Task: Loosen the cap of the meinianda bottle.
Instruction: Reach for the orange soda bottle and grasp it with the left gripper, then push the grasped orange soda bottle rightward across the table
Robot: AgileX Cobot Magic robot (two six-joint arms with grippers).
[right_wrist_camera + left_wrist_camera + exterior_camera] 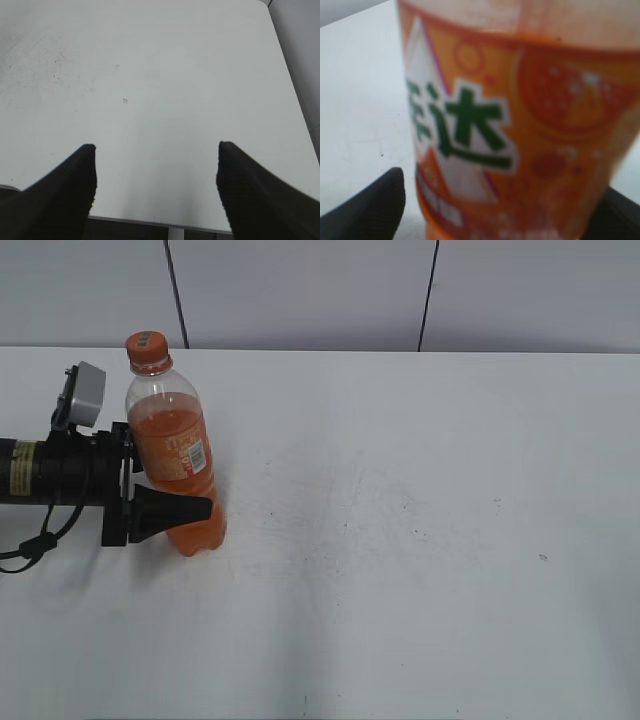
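Meinianda bottle (178, 465), upright on the white counter (420, 540), sits between the fingers of the left gripper (165, 502), which is closing on its lower body from the side. Orange drink fills it to well above that gripper. Its cap (146, 345) stands well above the gripper. The right gripper (155, 185) hangs spread wide over bare counter.
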